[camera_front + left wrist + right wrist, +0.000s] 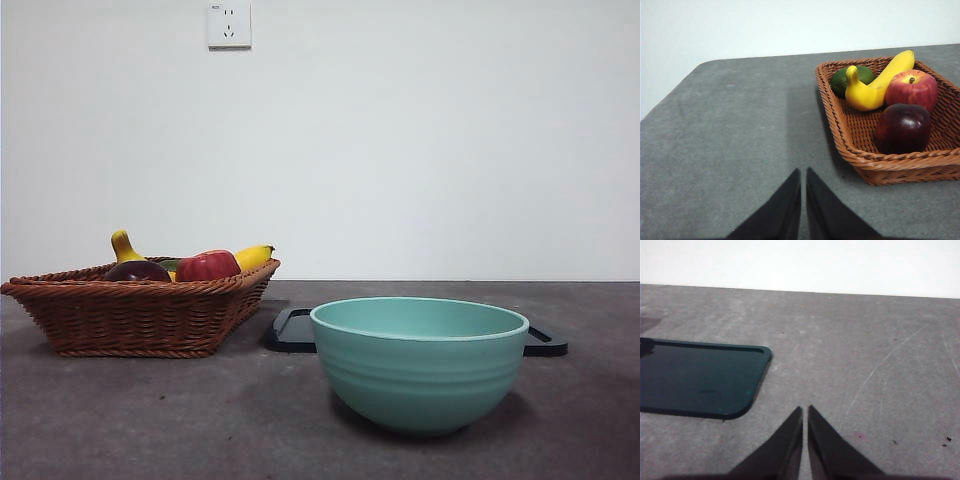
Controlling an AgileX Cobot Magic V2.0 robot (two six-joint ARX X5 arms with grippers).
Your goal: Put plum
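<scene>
The plum point(903, 127) is a glossy, very dark maroon fruit lying in the brown wicker basket point(850, 135), at the corner nearest my left gripper. In the front view the plum point(138, 271) peeks over the rim of the basket point(140, 315) at the left. My left gripper point(803, 172) is shut over bare table, well short of the basket. Over the grey table beside a dark tray, my right gripper point(805, 410) is shut too. Neither arm shows in the front view.
Also in the basket lie a red apple point(911, 89), a yellow banana point(877, 85) and a green fruit point(850, 79). A mint-green bowl point(419, 362) stands near the front, right of centre. Behind it lies the flat dark tray point(700, 385).
</scene>
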